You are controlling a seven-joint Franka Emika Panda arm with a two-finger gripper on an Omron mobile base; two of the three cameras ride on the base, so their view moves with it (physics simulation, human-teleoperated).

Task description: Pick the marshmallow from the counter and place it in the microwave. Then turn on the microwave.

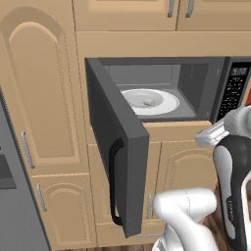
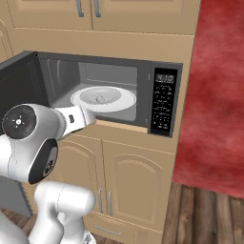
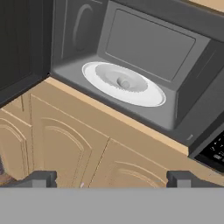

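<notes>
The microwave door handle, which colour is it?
Black. The handle on the open microwave door shows best in the left base view.

Light tan wooden cabinets [image 2: 128, 176] with arched panel doors and silver handles [image 1: 27, 149] fill the wall. A red wall [image 2: 214, 90] stands to the right above a dark wooden plank floor [image 2: 205, 214]

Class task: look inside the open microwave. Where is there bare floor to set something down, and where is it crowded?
The microwave floor is mostly taken by the white plate, with the marshmallow at its middle. Bare patches: a grey strip between the plate and the front edge, and the corner by the right wall. The open hand hangs outside, before the cabinet doors.
</notes>
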